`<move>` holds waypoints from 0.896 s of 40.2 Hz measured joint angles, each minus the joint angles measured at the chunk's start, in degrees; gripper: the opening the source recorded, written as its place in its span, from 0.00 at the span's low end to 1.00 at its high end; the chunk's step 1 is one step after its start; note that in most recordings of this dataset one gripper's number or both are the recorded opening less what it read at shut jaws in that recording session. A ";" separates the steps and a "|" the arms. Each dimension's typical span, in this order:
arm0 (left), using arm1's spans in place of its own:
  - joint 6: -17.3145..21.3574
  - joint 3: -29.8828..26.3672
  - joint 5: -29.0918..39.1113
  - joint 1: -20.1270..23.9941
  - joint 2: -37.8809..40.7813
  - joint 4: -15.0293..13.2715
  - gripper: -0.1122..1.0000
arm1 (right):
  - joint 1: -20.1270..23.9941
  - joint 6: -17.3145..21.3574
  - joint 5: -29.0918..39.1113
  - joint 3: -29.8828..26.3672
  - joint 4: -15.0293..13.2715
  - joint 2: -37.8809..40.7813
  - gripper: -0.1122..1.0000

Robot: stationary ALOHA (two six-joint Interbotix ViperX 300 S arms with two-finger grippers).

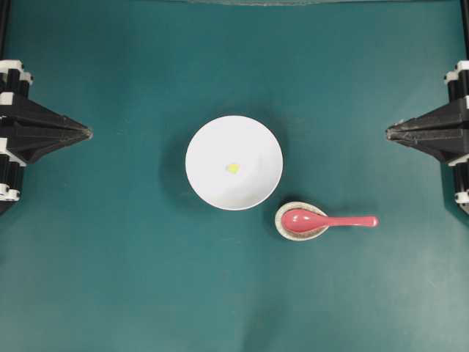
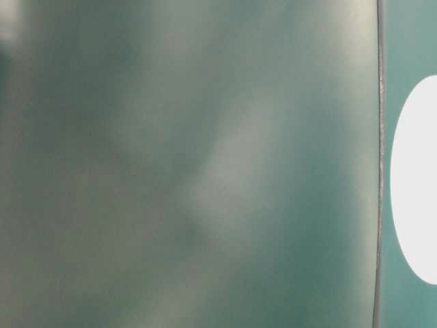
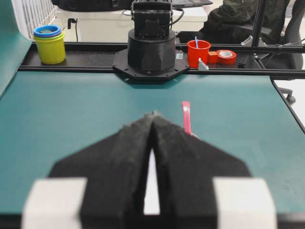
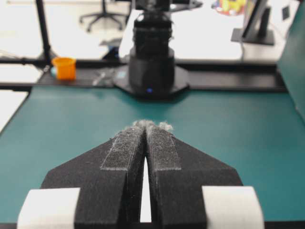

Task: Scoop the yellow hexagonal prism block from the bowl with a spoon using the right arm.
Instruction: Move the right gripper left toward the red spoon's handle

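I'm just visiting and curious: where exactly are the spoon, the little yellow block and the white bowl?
spoon [image 1: 306,219]: overhead view, on its pink scoop.
yellow block [image 1: 233,168]: overhead view, on its top face.
white bowl [image 1: 207,144]: overhead view, on its bare inner wall.

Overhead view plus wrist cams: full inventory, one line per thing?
bowl: 1, white, table centre
block: 1, yellow, inside bowl
spoon: 1, pink-red, scoop on rest, handle towards the right arm
rest: 1, speckled beige, right of and below the bowl in the overhead view
table: 1, teal
yellow cup: 1, blue rim, rail beyond table
red cup: 1, same rail
tape roll: 1, red, beside red cup
orange cup: 1, opposite rail
left pincer: 1, black, shut, left edge
right pincer: 1, black, shut, right edge
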 measured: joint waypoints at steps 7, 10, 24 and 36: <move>0.00 -0.35 3.43 0.00 -0.09 0.53 0.16 | -0.09 0.18 2.02 -0.09 -0.09 1.67 0.10; 0.00 -0.35 3.52 0.00 -0.09 0.62 0.16 | -0.09 0.18 2.20 -0.09 -0.09 2.11 0.11; 0.00 -0.35 3.60 0.00 -0.09 0.62 0.16 | -0.09 0.35 2.90 -0.18 0.00 2.55 0.45; 0.00 -0.35 3.60 0.00 -0.09 0.62 0.16 | -0.09 0.53 4.31 -0.18 0.00 3.43 0.61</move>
